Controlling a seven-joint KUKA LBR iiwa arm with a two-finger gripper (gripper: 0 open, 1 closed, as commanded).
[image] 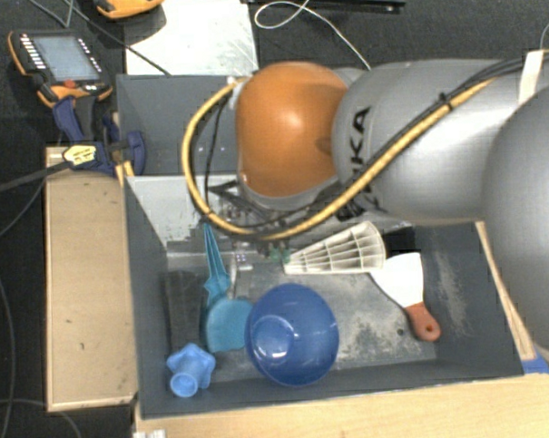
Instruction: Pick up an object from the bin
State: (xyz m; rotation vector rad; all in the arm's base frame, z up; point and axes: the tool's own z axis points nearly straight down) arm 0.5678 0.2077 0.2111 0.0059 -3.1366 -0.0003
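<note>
Turquoise spoon (226, 325) lies beside the blue bowl (291, 335), its handle beneath the jaws; the orange cover (284, 127) hides them, so their opening cannot be told.

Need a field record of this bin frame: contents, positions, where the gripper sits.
bin: grey metal, at least six loose things
gripper: under the orange wrist cover, low at rear left, beside the light blue spatula's handle
blue bowl: front centre, open side up
light blue spatula: left of the bowl, blade against it
small blue fitting: front left corner
white slotted spatula: rear centre
white scraper: right side, orange handle toward front
</note>
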